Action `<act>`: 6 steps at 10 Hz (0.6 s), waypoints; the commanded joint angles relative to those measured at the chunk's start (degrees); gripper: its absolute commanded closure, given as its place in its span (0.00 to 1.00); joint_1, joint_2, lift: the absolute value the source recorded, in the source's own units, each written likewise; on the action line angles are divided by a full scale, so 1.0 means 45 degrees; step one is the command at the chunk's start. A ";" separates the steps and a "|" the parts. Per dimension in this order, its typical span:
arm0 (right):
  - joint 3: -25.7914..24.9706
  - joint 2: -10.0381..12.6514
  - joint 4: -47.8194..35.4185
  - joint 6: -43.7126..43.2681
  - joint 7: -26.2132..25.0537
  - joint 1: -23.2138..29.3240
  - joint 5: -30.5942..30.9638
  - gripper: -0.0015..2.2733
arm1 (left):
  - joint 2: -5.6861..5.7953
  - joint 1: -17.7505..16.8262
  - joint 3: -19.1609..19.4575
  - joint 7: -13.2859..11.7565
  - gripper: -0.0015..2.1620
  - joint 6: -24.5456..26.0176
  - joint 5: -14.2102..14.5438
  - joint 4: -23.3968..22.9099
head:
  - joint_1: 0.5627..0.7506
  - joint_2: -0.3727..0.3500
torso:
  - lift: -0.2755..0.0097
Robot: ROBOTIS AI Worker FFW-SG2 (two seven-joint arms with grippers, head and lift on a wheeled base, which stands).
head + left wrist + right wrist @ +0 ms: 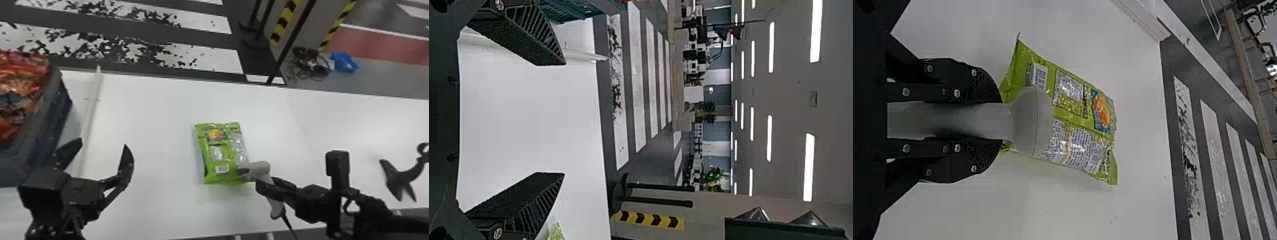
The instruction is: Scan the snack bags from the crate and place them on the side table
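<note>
Green plastic snack bag [220,153]: lay on the white worktop [143,127], probably light, slippery, best pinched mid-body.
Black right hand [999,121]: was clamped on the grey scanner [1033,121].
Black left hand [103,142]: was spread apart.

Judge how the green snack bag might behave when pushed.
The green snack bag would probably give and crumple, since its thin film is creased. It may be slippery, given the glints on its silvery panel. Lying flat on the white table, it would likely slide rather than roll.
</note>
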 commanded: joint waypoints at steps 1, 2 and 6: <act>-0.0302 0.0019 -0.0013 -0.0022 -0.0019 -0.0021 -0.0095 0.99 | -0.0033 0.0005 -0.0017 0.0000 0.04 0.0000 0.0000 -0.0002 | 0.70 0.17 | 0.64; -0.0673 0.0019 0.0007 -0.0139 -0.0156 -0.0099 -0.0212 0.99 | -0.0033 0.0025 -0.0037 0.0000 0.04 -0.0039 0.0000 -0.0002 | 0.70 0.16 | 0.64; -0.1376 -0.0606 0.3307 -0.2873 -0.1601 -0.1876 -0.0525 0.99 | -0.0033 0.0142 -0.0095 0.0000 0.04 -0.0039 0.0000 -0.0060 | 0.70 0.04 | 0.64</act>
